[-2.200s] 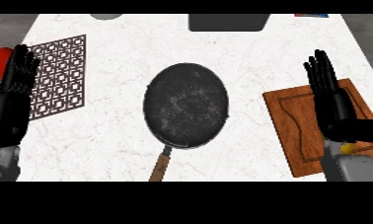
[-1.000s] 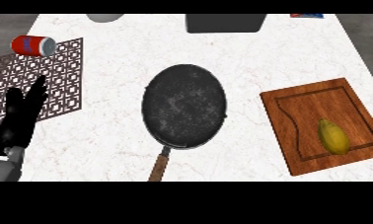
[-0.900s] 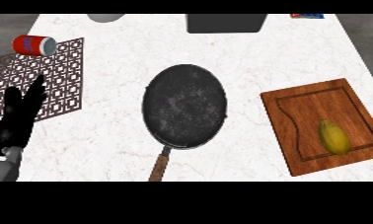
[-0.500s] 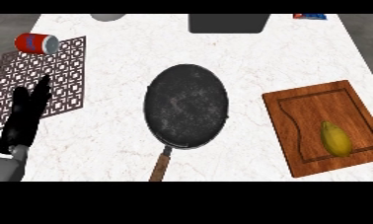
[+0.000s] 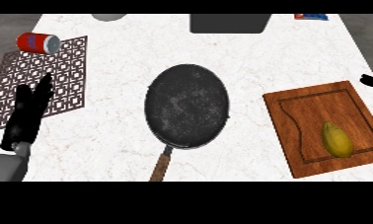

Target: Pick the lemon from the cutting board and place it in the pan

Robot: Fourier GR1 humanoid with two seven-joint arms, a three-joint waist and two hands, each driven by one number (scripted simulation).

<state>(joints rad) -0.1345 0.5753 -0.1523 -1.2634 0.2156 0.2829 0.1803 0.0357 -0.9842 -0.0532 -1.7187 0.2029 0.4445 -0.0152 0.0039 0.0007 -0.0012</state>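
Lemon [image 5: 337, 139]: lies on the cutting board [image 5: 306, 114], toward its near right part, touched by no hand.
Pan [image 5: 187, 105]: dark, at the middle of the white marbled surface [image 5: 218, 50], well apart from the board; its wooden handle [image 5: 161, 165] is cut off at the lower edge.
Left hand [image 5: 26, 114]: at the left edge, over the near corner of the patterned mat [image 5: 62, 70]; fingers straight and together, holding nothing.
Right hand [image 5: 366, 79]: only a black tip shows at the right edge; whether its fingers are apart or together cannot be told.
Can [image 5: 38, 43]: red with a pale end, lying on its side at the mat's far corner; no writing can be read.
Far edge: a grey round thing [image 5: 109, 17], a dark rectangular thing [image 5: 229, 22] and a red-and-blue thing [image 5: 311, 16], all cut off, no label legible.
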